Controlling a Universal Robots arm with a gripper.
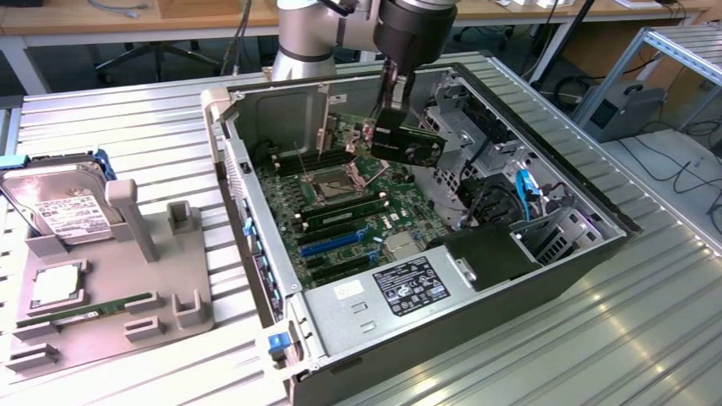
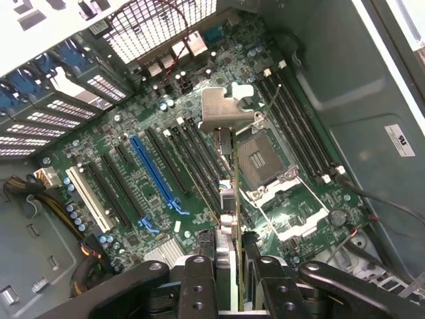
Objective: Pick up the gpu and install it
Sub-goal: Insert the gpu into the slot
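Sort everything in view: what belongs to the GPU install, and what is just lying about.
Belongs to the job:
gpu, held in the gripper
motherboard
open computer case

Lying about, beside the case:
hard drive
green memory stick
grey parts holder they sit on

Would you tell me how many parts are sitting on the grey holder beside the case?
3: a hard drive at its far end, a square silver part midway, a green memory stick nearer the camera. Others may be hidden.
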